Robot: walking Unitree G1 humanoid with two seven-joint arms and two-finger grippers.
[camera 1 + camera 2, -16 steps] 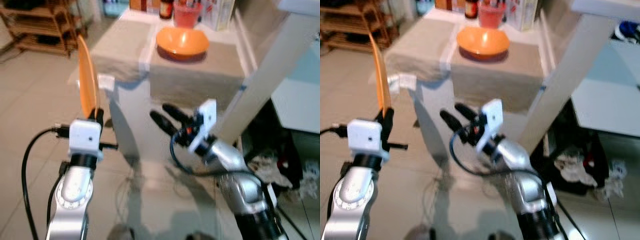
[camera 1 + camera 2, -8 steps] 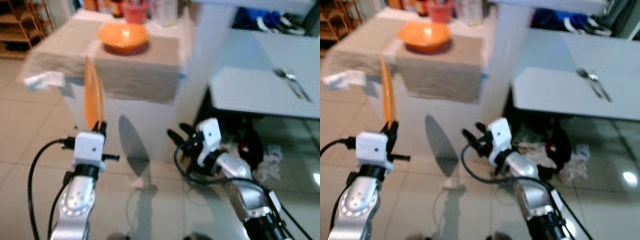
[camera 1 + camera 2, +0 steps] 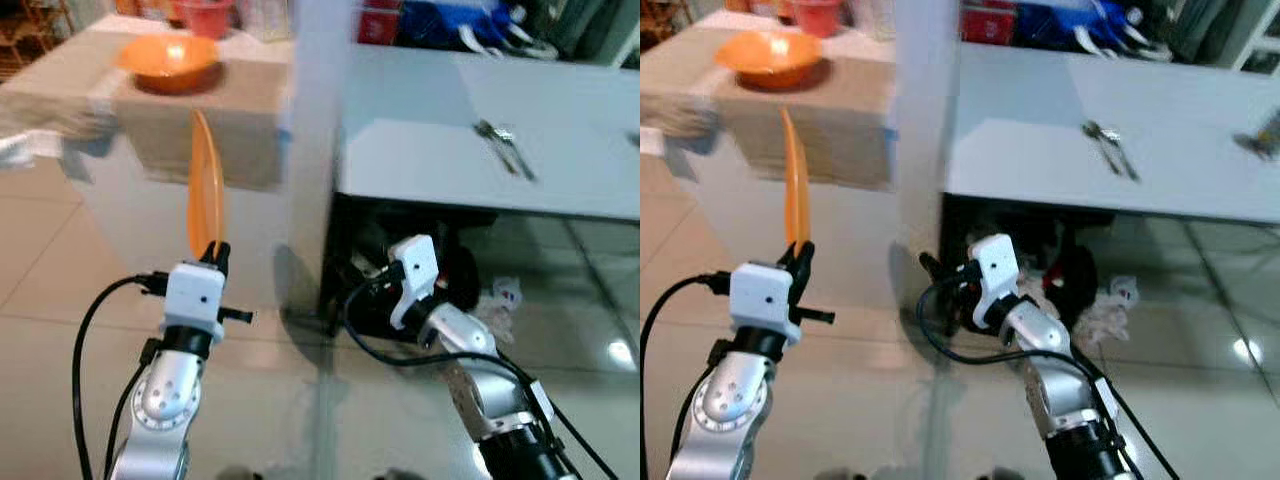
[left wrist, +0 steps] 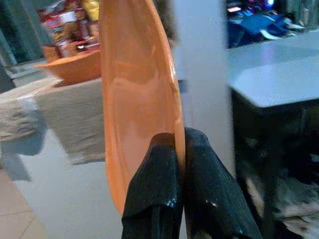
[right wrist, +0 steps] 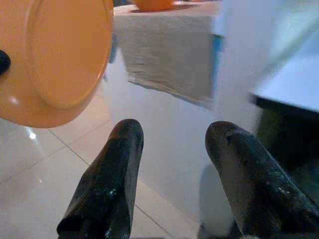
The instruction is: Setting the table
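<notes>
The left gripper [image 4: 179, 164] is clamped on the lower rim of an orange plate [image 3: 204, 180] and holds it upright on its edge, above the tiled floor [image 3: 40, 300]. The right gripper [image 5: 172, 174] hangs low near the white table [image 3: 560, 170] with its fingers apart — nothing is between them. An orange bowl [image 3: 168, 62] sits on the cloth-covered counter [image 3: 230, 110], and cutlery [image 3: 505, 148] lies on the white table.
</notes>
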